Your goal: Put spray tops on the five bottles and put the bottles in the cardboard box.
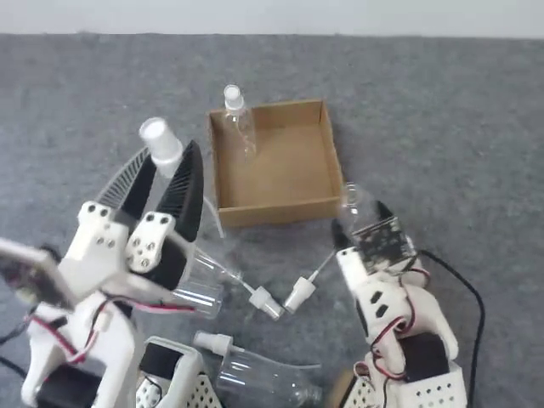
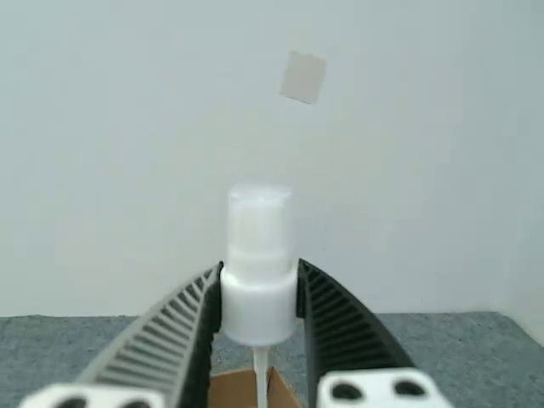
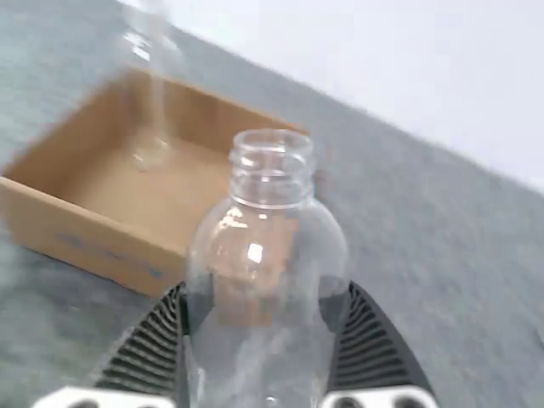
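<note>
My left gripper (image 1: 168, 170) is raised at the left and shut on a white spray top (image 2: 258, 270), whose thin tube hangs down between the fingers. My right gripper (image 1: 361, 223) is shut on an upright clear bottle (image 3: 265, 272) with an open neck, just right of the cardboard box's front corner. The cardboard box (image 1: 327, 157) sits at the table's middle, with one capped bottle (image 1: 238, 119) standing in its back left corner. Two loose spray tops (image 1: 299, 293) lie in front of the box. A clear bottle (image 1: 200, 276) lies under the left arm.
An uncapped bottle (image 1: 255, 370) lies on its side near the front edge between the two arm bases. Grey carpet covers the table, open to the right of the box and behind it. A black cable (image 1: 463, 285) loops beside the right arm.
</note>
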Controlling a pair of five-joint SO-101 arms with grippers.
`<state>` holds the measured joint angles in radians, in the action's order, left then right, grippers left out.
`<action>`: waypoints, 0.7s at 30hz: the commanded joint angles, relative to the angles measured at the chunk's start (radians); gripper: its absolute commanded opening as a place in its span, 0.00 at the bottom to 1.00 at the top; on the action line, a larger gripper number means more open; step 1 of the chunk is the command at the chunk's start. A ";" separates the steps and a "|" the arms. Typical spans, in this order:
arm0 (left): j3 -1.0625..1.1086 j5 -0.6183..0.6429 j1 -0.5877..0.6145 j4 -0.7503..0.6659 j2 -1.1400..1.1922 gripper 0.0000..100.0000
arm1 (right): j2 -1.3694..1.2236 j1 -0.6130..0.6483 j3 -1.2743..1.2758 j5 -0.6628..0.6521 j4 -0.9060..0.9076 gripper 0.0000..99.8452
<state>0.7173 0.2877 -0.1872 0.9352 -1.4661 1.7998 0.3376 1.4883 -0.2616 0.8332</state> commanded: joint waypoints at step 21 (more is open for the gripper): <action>0.053 0.054 -0.002 -0.092 -0.126 0.01 | 0.015 0.432 0.135 -0.017 -0.288 0.01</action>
<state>0.7787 0.2938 -0.1841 0.8723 -1.5858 1.7998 0.7580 1.6372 -0.2647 0.5785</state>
